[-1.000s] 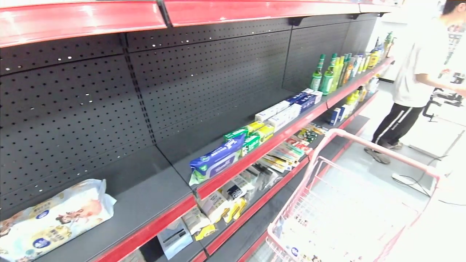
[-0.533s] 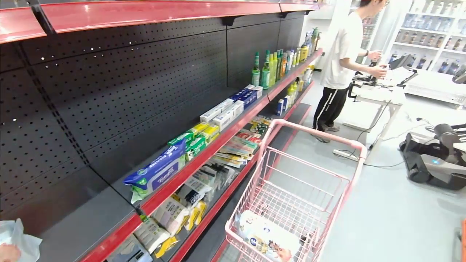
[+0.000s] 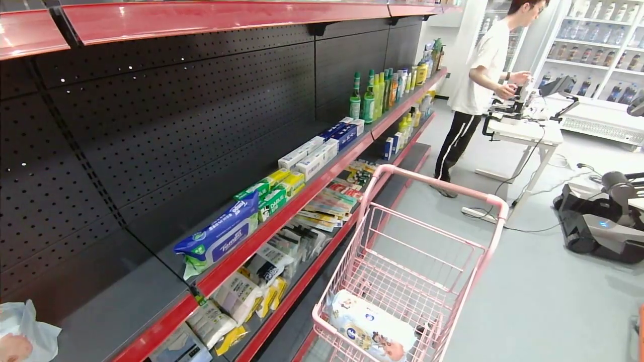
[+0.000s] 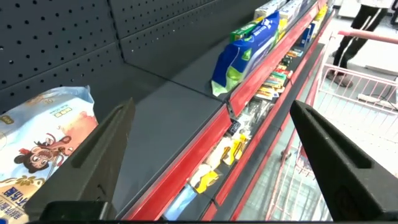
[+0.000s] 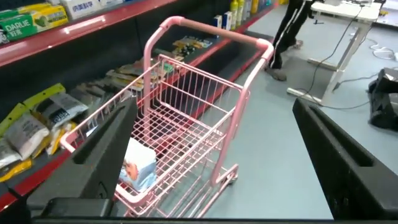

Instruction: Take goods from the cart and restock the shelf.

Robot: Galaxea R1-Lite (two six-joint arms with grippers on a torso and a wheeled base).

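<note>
Looks to be between deliveries. Holds left tool (image 4: 211, 104) spread, empty, at the shelf (image 3: 115, 311) near the shelved pack (image 4: 37, 149). Points right tool (image 5: 214, 104), spread, empty, at the cart (image 3: 437, 188) containing the remaining pack (image 3: 370, 329). Next, probably: draw right tool back to the right, leave that pack in the cart.

This is a shop, a self-service store aisle. A pink wire shopping cart (image 3: 432, 182) stands on the pale floor. Alongside it runs a long tiered shelf (image 3: 282, 215) with red front edges and a black pegboard back. On the tier level with the cart's handle lie a blue pack of wipes (image 3: 221, 234) and boxed toothpaste (image 3: 309, 158), with green bottles (image 3: 369, 98) farther along. Small packets (image 3: 236, 296) crowd the tier beside the cart's basket. Beyond the cart, white racks of drink bottles (image 3: 593, 65) line the far wall.
</note>
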